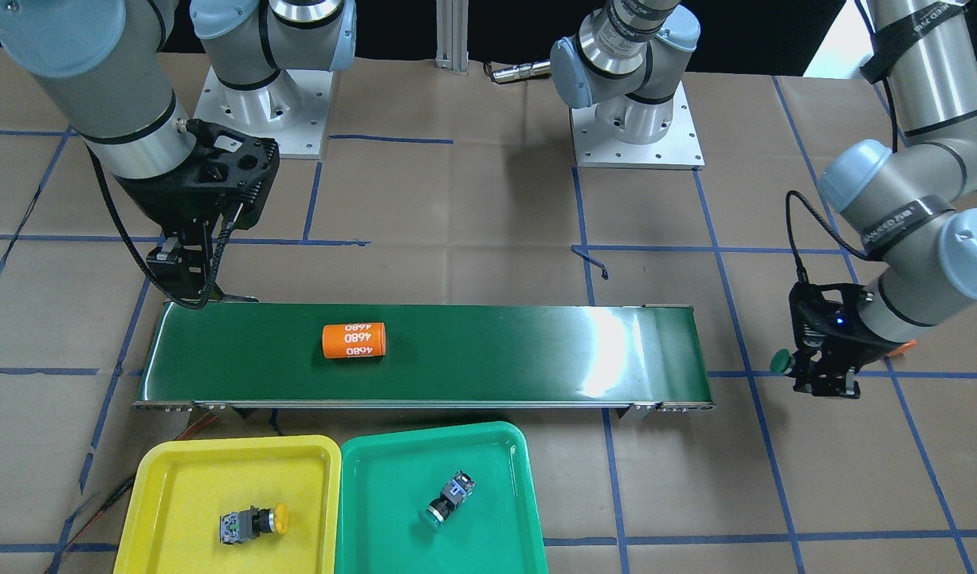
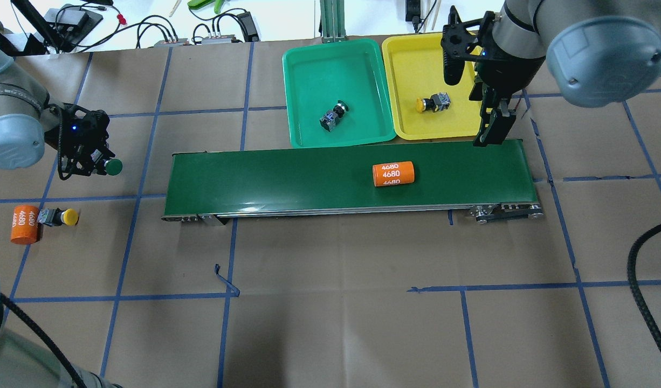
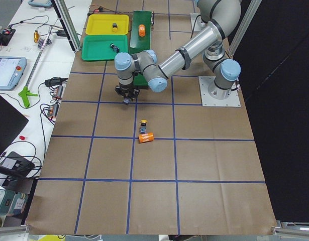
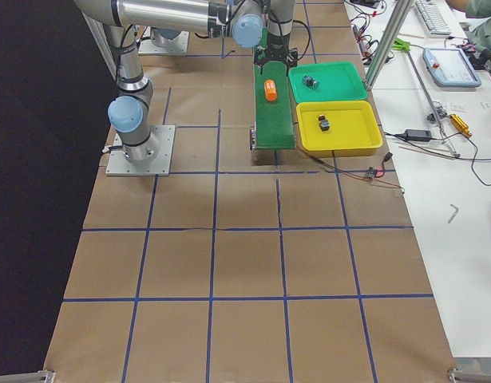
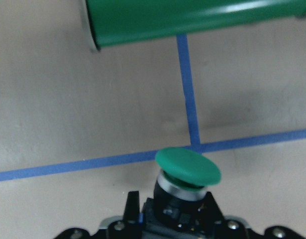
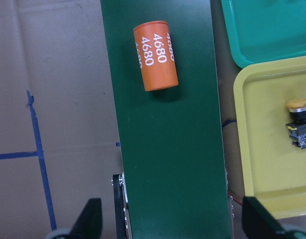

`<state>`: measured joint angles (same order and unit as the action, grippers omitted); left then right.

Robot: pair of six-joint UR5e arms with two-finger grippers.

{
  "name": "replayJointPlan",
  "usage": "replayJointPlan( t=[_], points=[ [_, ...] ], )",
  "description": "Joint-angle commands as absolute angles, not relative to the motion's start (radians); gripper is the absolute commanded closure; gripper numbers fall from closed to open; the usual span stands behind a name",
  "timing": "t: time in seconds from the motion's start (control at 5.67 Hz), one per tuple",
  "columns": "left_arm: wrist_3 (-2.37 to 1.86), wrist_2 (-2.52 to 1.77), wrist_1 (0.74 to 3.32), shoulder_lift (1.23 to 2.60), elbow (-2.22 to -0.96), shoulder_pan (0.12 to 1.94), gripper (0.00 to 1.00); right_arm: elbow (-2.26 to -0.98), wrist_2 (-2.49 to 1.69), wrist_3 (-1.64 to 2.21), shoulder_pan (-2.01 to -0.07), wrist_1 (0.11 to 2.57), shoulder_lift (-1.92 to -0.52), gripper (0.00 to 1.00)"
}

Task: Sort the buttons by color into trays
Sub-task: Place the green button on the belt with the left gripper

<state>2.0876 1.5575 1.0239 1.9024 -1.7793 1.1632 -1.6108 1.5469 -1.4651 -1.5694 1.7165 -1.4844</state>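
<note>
My left gripper (image 2: 96,161) is shut on a green button (image 2: 112,167), held above the paper left of the conveyor; its cap shows in the left wrist view (image 5: 188,167). A second green button (image 2: 333,115) lies in the green tray (image 2: 309,70). One yellow button (image 2: 433,103) lies in the yellow tray (image 2: 411,54). Another yellow button (image 2: 58,217) lies on the table at the far left. My right gripper (image 2: 492,124) is open and empty, over the conveyor's right end beside the yellow tray, and its fingers (image 6: 88,221) stand wide apart.
The long dark-green conveyor belt (image 2: 287,178) carries an orange cylinder marked 4680 (image 2: 393,174). A second orange cylinder (image 2: 25,224) touches the loose yellow button. The two trays stand side by side behind the belt. Blue tape lines cross the brown paper.
</note>
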Motion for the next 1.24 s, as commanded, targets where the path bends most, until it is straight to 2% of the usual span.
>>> replayJointPlan(
  t=[0.0, 0.35, 0.71, 0.88, 1.06],
  points=[
    [1.791, 1.565, 1.029, 1.841, -1.824, 1.320, 0.93, -1.603, 1.552, -1.471, -1.572, 1.718, -1.485, 0.00],
    [1.571, 1.571, 1.023, 1.881, -1.819, 1.458, 0.93, -1.605, 1.552, -1.479, -1.572, 1.721, -1.485, 0.00],
    [1.471, 1.572, 1.031, 1.884, -1.833, 1.506, 0.92, -1.608, 1.551, -1.529, -1.572, 1.721, -1.479, 0.00],
    [1.410, 1.572, 1.037, 1.881, -1.847, 1.511, 0.78, -1.608, 1.551, -1.529, -1.572, 1.721, -1.476, 0.00],
    [1.404, 1.572, 1.043, 1.878, -1.847, 1.509, 0.01, -1.609, 1.551, -1.535, -1.572, 1.721, -1.477, 0.00]
  ],
)
